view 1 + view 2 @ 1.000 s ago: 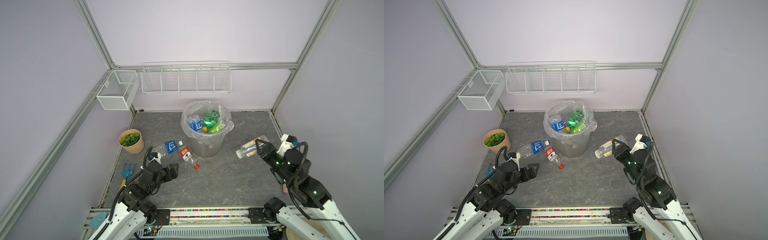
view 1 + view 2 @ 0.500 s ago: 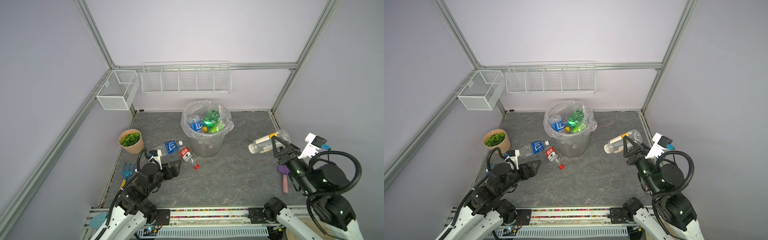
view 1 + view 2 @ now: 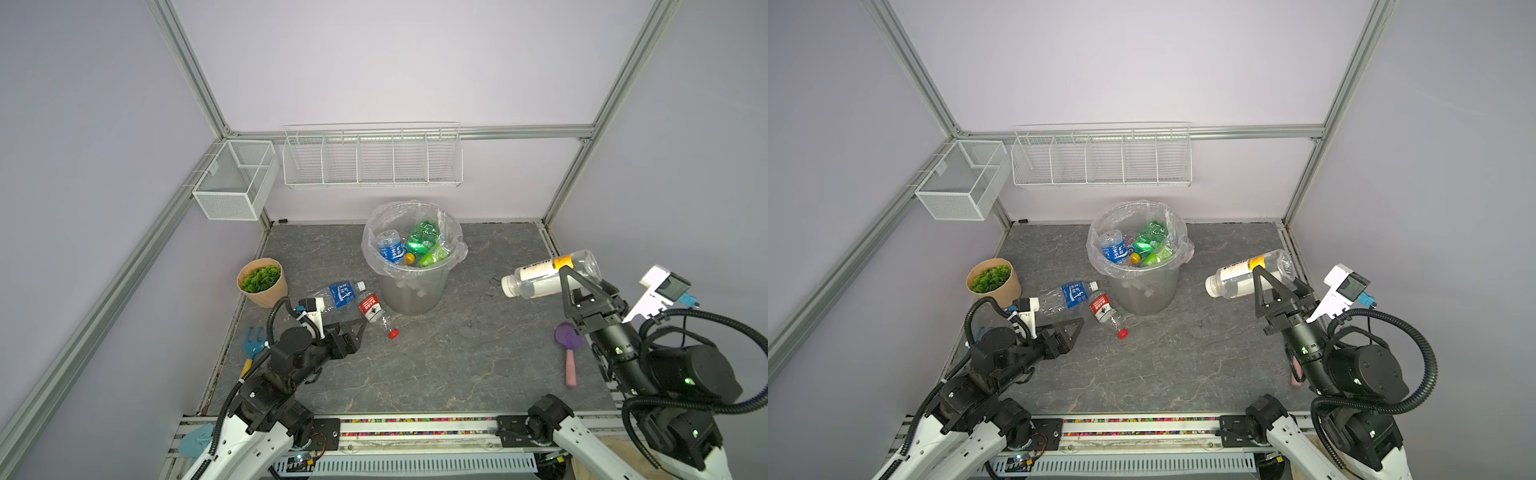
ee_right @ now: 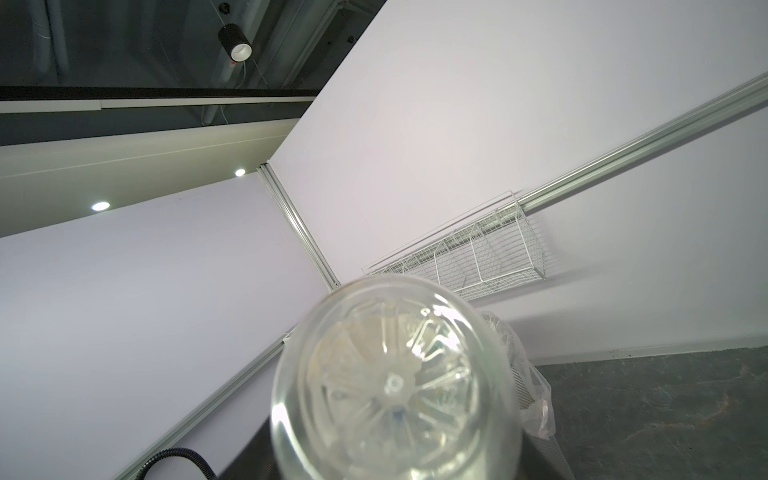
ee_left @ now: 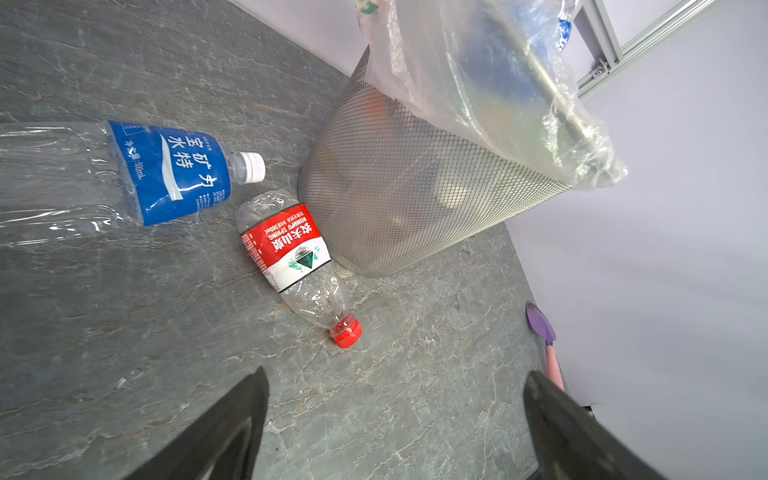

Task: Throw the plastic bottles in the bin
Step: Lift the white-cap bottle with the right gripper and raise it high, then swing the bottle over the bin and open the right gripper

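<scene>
While the right pincer (image 3: 571, 278) grips a clear bottle (image 3: 536, 276) aloft, cap toward the bin (image 3: 409, 293), we log it between the bin's rim and the right edge of the surface (image 3: 436, 365), touching neither. Left pincer (image 5: 395, 376): spread wide, holding nothing, low over bare surface short of a red-label bottle (image 3: 373, 311) whose base lies just beside the bin's foot. Blue-label bottle (image 3: 343, 293): flat, left of that one. Trowel (image 3: 568, 345) by the right edge; rake (image 3: 254, 340) and pot (image 3: 262, 286) by the left. We note open room across the front middle.
</scene>
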`<state>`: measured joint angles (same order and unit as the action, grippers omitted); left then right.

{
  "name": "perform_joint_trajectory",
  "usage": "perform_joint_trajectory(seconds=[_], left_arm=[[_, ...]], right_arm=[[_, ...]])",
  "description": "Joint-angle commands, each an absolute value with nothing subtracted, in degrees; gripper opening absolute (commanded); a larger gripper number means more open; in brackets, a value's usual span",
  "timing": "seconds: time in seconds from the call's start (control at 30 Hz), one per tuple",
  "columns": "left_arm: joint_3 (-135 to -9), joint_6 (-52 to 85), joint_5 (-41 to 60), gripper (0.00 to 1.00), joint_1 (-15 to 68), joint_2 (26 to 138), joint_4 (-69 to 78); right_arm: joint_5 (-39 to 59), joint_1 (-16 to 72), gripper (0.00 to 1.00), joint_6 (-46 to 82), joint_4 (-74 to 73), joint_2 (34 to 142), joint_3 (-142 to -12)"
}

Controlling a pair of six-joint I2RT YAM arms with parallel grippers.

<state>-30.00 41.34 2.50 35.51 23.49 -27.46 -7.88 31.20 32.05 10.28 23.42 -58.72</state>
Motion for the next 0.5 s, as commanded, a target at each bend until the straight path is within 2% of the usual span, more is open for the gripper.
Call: perform_joint_trajectory(seconds=[0.0, 0.27, 0.47], left_arm=[[-30.73, 40.47, 3.15, 0.95, 35.25, 22.71, -26.72], [-31.11, 40.52, 3.22, 0.95, 35.24, 22.69, -26.8], [-31.5, 40.86, 3.09, 0.94, 35.25, 22.99, -26.98]], right_arm=[[-6.25, 31.01, 0.16, 30.89, 5.08, 22.26, -60.7], [-5.36, 30.94, 0.17, 30.15, 2.97, 25.16, -63.18], [-1.77, 30.95, 0.2, 28.77, 1.15, 38.95, -69.35]])
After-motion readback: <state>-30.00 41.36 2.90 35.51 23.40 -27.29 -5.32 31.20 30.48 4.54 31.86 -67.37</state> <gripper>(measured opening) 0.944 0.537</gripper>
